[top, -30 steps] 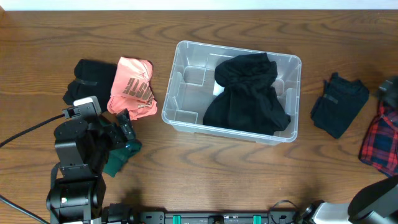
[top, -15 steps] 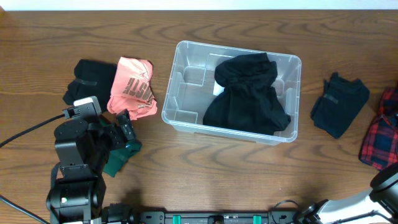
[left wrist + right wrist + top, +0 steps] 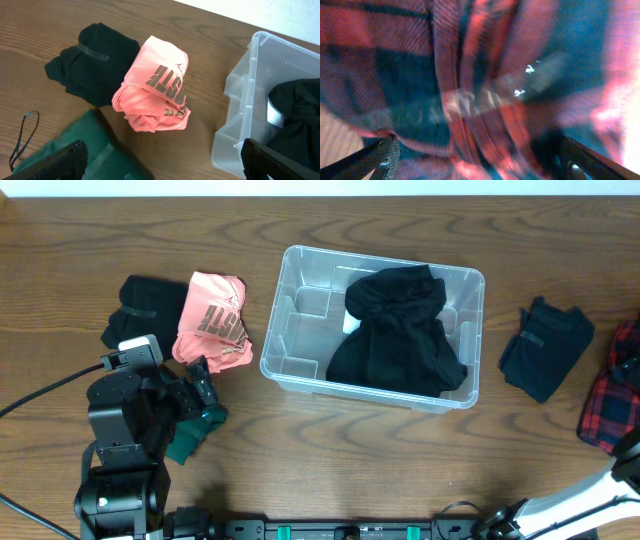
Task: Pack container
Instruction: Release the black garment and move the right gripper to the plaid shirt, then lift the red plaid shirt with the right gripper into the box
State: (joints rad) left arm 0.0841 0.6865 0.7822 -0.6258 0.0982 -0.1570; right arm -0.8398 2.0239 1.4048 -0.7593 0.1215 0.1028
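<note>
Overhead view tells me only my right arm has changed. A second ago its tip sat at the far right edge of the bench above the plaid shirt. Since then the arm has swung lower toward the frame's corner, and more of the plaid shows from above.

The right wrist view is filled with that plaid, blurred and very close. My right tool is spread wide, a finger at each lower corner, nothing pinched yet. I judge I am descending on the shirt as the next piece to pack.

Everything else has stayed put. The container sits mid-bench with a black garment heaped in its right half and its left half bare. My left tool is also spread, idle over the green cloth and near the pink shirt. A black piece lies beside the pink one, and a dark folded piece lies between the container and the plaid.

So one item is in and five remain out. The plaid must be bunched firmly, or a loose flap may drag over the rim.
</note>
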